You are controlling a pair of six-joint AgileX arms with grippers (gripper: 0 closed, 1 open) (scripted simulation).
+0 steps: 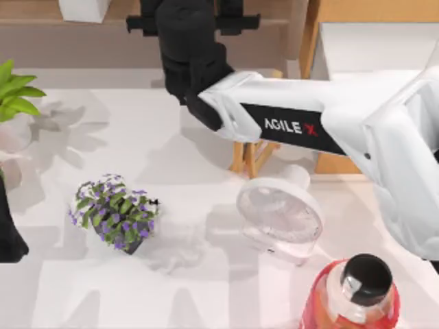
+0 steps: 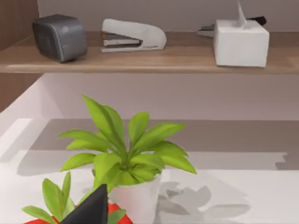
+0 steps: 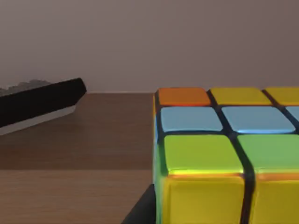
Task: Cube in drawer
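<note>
Surface: white table, brown shelf along the far edge
Left arm: parked at the table's left edge, dark gripper tip low in its wrist view; jaws cannot tell
Left clutter: green potted plant by the left arm; on the shelf a grey heater, white stapler, white box
Centre: purple flower pot on the table, clear fan to its right
Right arm: right arm stretched from the right side across to the shelf at top centre, wrist over the shelf edge
Cube: cube sits on the shelf wood, right in front of the right wrist camera, very near
Jaws: right jaw gap and any hold on the cube cannot tell
Drawer: drawer at far right, white inside showing, looks open
Key relation: cube lies straight ahead of the right gripper; drawer is off to the right of it, so right arm is the nearer one for both
Foreground: red bottle at bottom right, well apart from the path
</note>
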